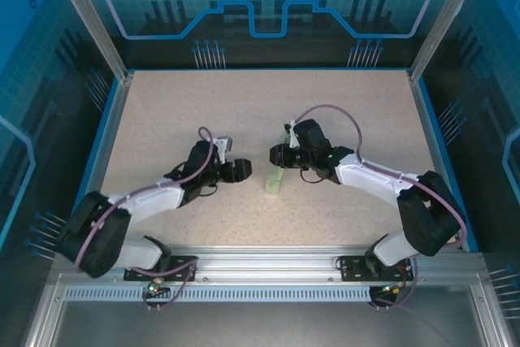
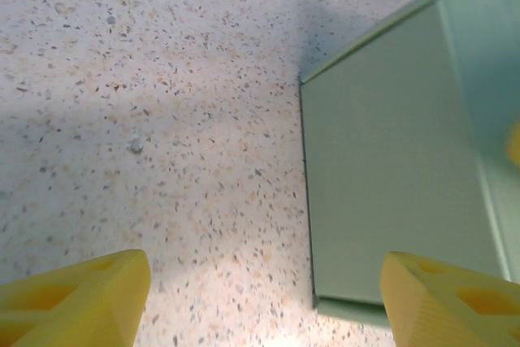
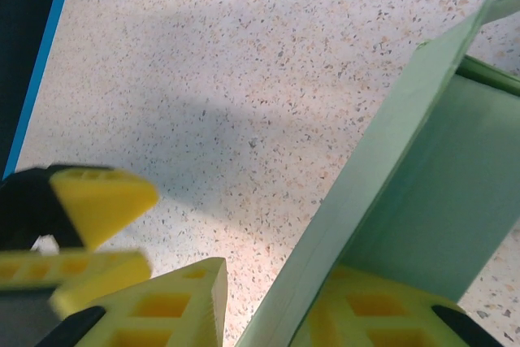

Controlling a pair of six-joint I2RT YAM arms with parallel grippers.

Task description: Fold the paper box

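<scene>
Speckled beige stone pattern covers the table, which is walled by blue-lit panels and edged at 6 o'clock by an aluminium rail carrying both arm bases. Seen from above, the paper box sits close to the table's middle, a touch toward 5 o'clock. It is a small pale green piece.

The left gripper extends from 8 o'clock and ends just beside the box, at the box's 10 o'clock. Its wrist camera shows the two yellow fingertips spread wide with bare table between them. The box's flat green panel fills the 3 o'clock side of that view, and the right-hand fingertip overlaps the panel's near corner at 5 o'clock. Nothing is caught in these jaws — whether that fingertip touches the card I cannot tell.

The right gripper extends from 4 o'clock and stands over the box's 12 o'clock end. In its wrist view a tilted green wall runs from 6 o'clock toward 1 o'clock, passing between its yellow fingers. One finger lies on the inner side and the other sits close against the outer face — the jaws are narrowed onto that wall and hold it. The left gripper's fingers show at 8 o'clock of that view, apart from the card.
</scene>
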